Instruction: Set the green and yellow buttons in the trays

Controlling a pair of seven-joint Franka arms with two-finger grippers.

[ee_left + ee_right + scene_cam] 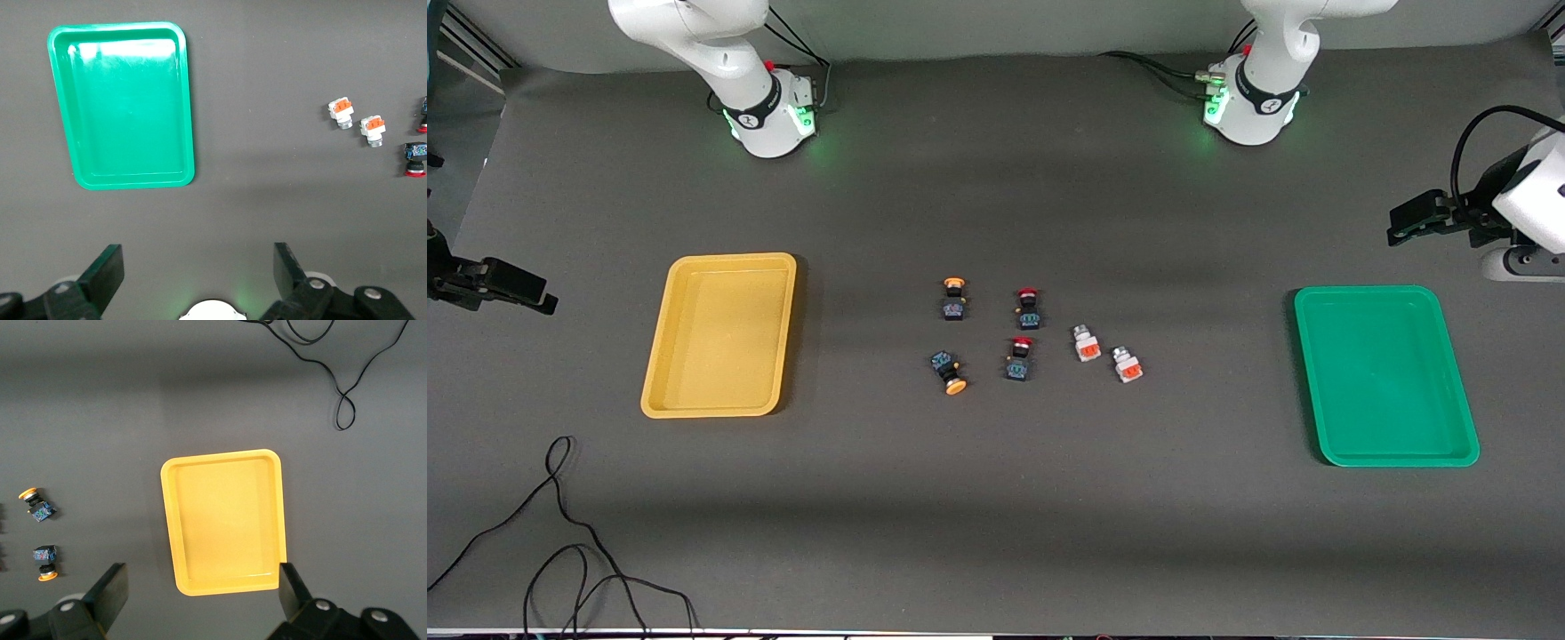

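Observation:
Two yellow-capped black switches (pixel 953 299) (pixel 949 372) and two white-bodied switches with orange patches (pixel 1086 343) (pixel 1128 364) lie mid-table. The white pair shows in the left wrist view (pixel 341 113) (pixel 372 130). The yellow-capped pair shows in the right wrist view (pixel 37 505) (pixel 45 561). The yellow tray (pixel 720 333) (pixel 223 520) lies empty toward the right arm's end. The green tray (pixel 1387 373) (pixel 120 107) lies empty toward the left arm's end. My left gripper (pixel 1402 224) (pixel 199 267) is open and empty, up beside the green tray. My right gripper (pixel 538 298) (pixel 203 587) is open and empty, up beside the yellow tray.
Two red-capped black switches (pixel 1028 308) (pixel 1018 358) lie between the yellow-capped pair and the white pair, and show in the left wrist view (pixel 415 160). A loose black cable (pixel 569 533) (pixel 333 373) lies on the mat, nearer to the front camera than the yellow tray.

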